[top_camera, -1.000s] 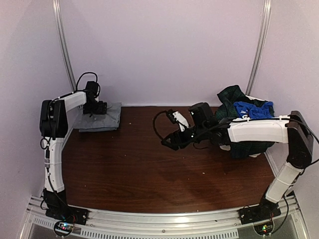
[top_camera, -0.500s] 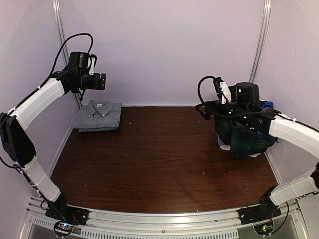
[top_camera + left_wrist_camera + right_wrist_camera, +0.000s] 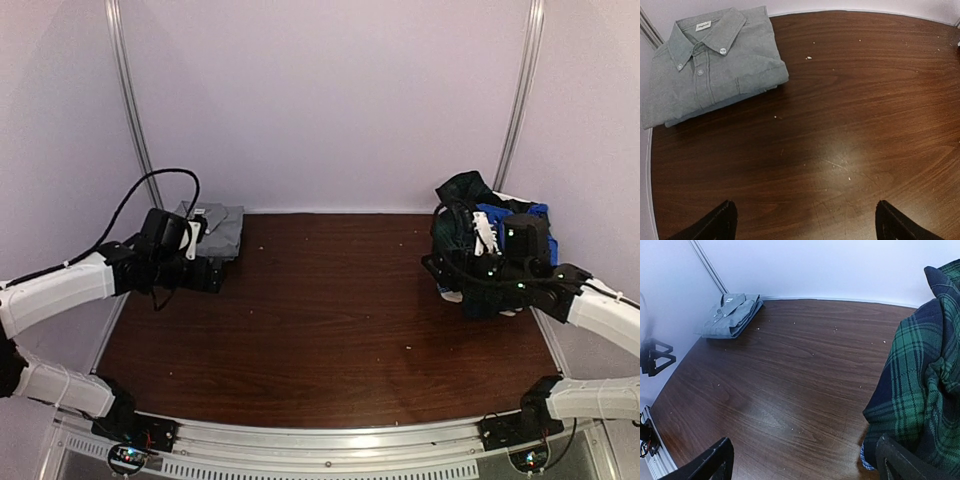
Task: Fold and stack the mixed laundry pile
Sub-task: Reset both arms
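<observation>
The left tool (image 3: 806, 224) is wide open and holds nothing, near a folded grey shirt (image 3: 710, 60) in the far left corner of the brown surface (image 3: 330, 310). The right tool (image 3: 807, 465) is wide open too, with nothing in it, just beside the mixed laundry pile (image 3: 922, 385). That pile sits in a messy heap in the far right corner, mostly green and navy plaid with some bright blue.

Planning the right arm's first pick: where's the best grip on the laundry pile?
Probably the plaid fold on the left side of the pile. It bulges out as a loose rounded edge, and the open right end effector sits beside it, so come in low from the left.
</observation>
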Motion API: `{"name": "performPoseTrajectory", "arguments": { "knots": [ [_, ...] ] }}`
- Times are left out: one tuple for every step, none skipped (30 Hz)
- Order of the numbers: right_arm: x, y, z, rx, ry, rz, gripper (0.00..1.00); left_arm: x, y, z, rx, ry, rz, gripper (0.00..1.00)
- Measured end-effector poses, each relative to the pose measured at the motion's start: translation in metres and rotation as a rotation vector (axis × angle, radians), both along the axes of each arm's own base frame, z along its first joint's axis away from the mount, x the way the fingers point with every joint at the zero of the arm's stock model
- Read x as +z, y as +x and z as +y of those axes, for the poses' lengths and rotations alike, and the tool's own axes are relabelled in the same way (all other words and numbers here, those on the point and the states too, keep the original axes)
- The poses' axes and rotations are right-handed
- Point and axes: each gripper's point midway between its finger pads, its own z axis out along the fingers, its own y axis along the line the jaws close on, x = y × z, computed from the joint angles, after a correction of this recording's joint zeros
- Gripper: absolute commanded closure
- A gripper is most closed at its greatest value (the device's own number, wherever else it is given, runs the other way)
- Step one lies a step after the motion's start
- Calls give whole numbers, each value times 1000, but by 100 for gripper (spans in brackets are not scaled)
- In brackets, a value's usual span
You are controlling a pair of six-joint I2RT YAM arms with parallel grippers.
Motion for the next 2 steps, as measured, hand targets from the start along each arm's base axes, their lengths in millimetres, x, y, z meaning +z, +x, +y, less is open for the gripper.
{"name": "performPoseTrajectory", "arguments": {
  "knots": [
    [-1, -2, -1, -2, 2, 5, 0, 0, -6, 1, 0, -7, -7, 2],
    [-3, -3, -2, -4, 4, 11, 0, 1, -10, 2, 3, -12, -15, 2]
  ]
}}
